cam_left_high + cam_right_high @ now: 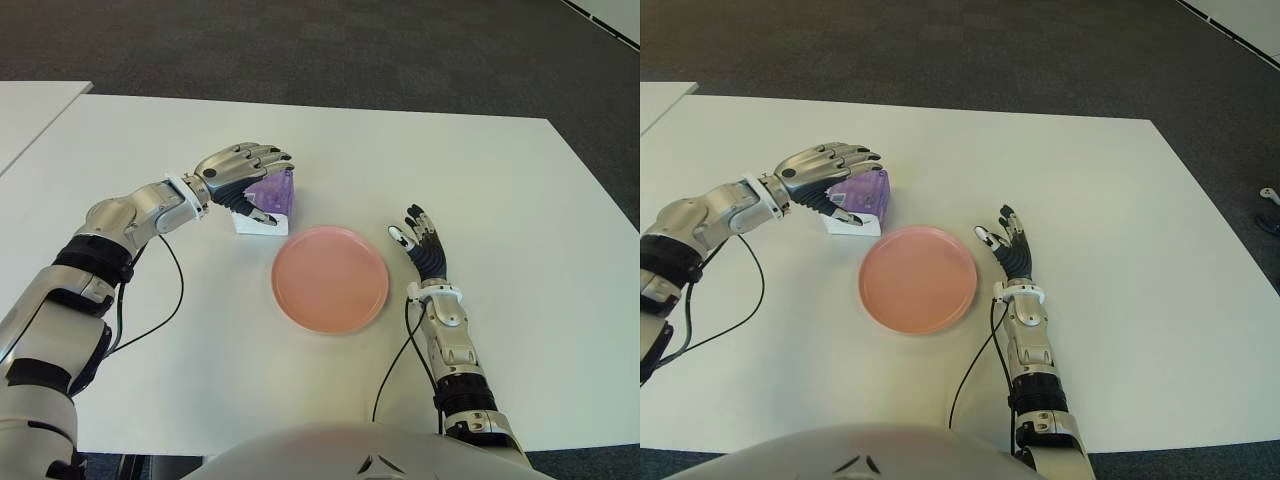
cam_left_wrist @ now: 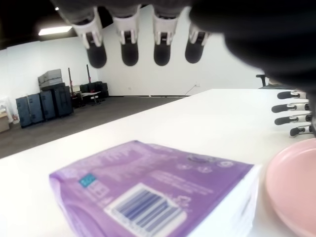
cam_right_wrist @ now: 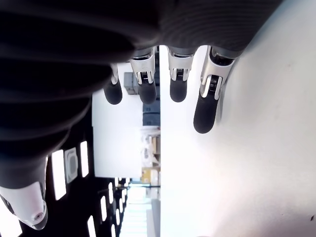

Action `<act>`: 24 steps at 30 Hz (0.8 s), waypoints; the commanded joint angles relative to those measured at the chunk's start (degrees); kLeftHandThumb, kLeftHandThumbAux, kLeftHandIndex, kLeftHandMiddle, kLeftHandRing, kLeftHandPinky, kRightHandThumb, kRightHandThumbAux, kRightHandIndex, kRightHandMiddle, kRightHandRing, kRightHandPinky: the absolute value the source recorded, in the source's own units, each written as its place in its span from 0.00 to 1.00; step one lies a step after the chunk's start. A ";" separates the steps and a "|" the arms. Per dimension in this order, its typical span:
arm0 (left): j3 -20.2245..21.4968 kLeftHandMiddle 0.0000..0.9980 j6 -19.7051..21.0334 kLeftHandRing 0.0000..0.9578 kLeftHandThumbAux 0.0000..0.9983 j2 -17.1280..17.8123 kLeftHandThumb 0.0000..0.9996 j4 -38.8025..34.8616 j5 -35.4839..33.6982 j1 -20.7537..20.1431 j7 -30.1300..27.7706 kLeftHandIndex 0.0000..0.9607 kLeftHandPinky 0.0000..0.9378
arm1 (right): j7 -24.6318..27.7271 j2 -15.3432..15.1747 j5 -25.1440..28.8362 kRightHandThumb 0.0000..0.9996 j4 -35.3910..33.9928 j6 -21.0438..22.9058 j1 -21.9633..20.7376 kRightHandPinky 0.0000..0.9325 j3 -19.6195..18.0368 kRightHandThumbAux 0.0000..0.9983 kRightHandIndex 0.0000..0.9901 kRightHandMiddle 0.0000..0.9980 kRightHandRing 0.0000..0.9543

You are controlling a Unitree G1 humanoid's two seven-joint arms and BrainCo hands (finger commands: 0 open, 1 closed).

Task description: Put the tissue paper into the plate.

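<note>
The right hand (image 1: pixel 420 240) was nearest to the robot. It showed just beside the pink plate (image 1: pixel 331 278), on the plate's right side. Its fingers were straight and a little apart, and they held nothing. Its arm ran back toward the robot's body.

The plate lay on the white table (image 1: pixel 520 200), near the middle. There was bare table in front of it and lots of bare table out to the right.

A bit farther off, the left hand (image 1: pixel 243 172) was stretched out over the tissue paper (image 1: pixel 270 195). The arm reached in from the left with the palm facing down. The fingers (image 2: pixel 129 52) hung spread above the pack and did not touch it, as the left wrist view showed. The tissue paper was a purple and white pack lying flat on the table, just beyond the plate's left edge, not in the plate.

Past the pack the table was bare up to its far edge. Beyond that was dark floor (image 1: pixel 330 45).
</note>
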 commanded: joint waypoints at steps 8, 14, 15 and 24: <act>-3.18 0.00 1.37 0.00 0.30 -1.55 0.11 6.14 3.13 -4.33 3.38 0.00 0.00 | 1.22 0.02 0.46 0.03 5.36 3.10 2.95 0.00 -0.09 0.65 0.00 0.00 0.00; -4.87 0.00 1.71 0.00 0.30 -2.23 0.11 9.56 3.76 -5.97 5.53 0.00 0.00 | 1.56 -0.29 0.28 0.02 5.82 2.23 2.90 0.00 -0.16 0.67 0.00 0.00 0.00; -5.06 0.00 1.70 0.00 0.30 -2.34 0.11 10.07 3.69 -6.16 5.62 0.00 0.00 | 1.58 -0.34 0.21 0.02 5.87 2.09 2.90 0.00 -0.14 0.67 0.00 0.00 0.00; -6.39 0.00 1.47 0.00 0.30 -2.69 0.12 12.53 3.04 -6.95 5.79 0.00 0.00 | 1.67 -0.64 -0.13 0.00 6.24 1.65 2.70 0.00 0.07 0.66 0.00 0.00 0.00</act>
